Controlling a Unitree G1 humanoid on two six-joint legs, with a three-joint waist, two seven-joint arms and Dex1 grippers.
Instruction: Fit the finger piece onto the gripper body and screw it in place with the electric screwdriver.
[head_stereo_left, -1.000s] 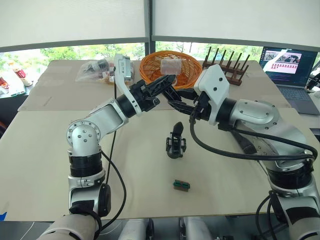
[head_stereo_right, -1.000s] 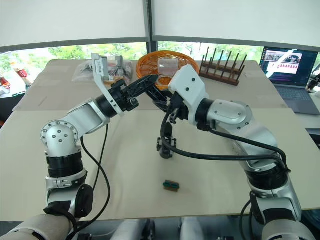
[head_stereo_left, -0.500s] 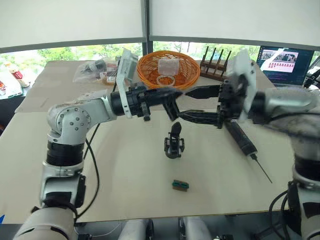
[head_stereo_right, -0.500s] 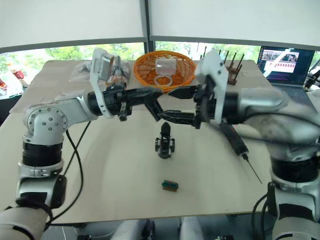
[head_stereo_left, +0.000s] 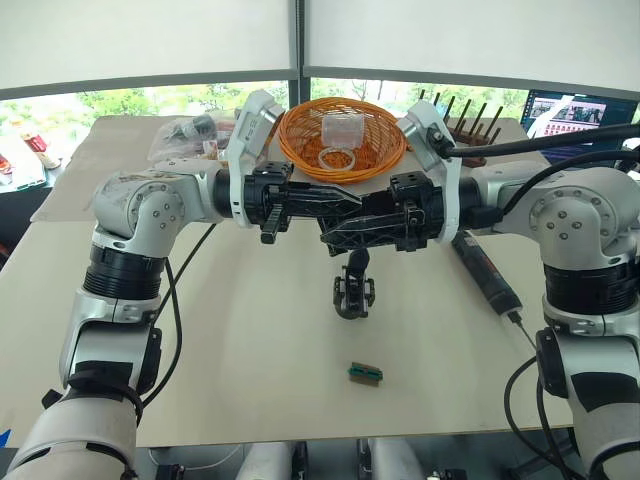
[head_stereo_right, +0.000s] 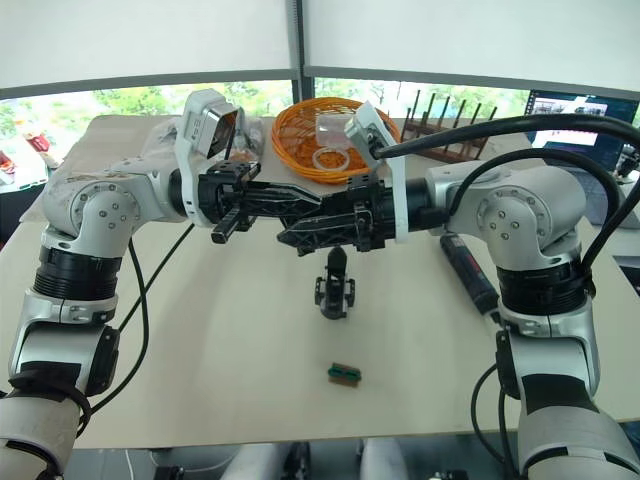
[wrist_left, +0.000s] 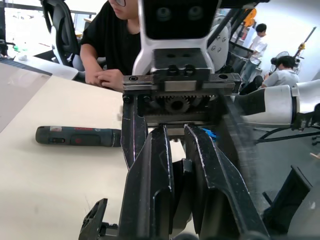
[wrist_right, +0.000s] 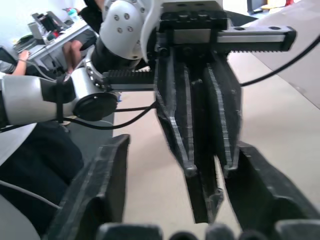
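The gripper body (head_stereo_left: 353, 287) stood upright on the table, finger pointing up, right below where both grippers met nose to nose. The left gripper (head_stereo_left: 345, 200) pinched a black wedge, probably the finger piece (wrist_right: 205, 187); the right gripper (head_stereo_left: 335, 232) spread wide around it. The electric screwdriver (head_stereo_left: 486, 273) lay right of the body, nearer the right arm.

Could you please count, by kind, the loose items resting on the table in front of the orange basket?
Gripper body: 1
Electric screwdriver: 1
Green-and-brown block: 1
Total: 3
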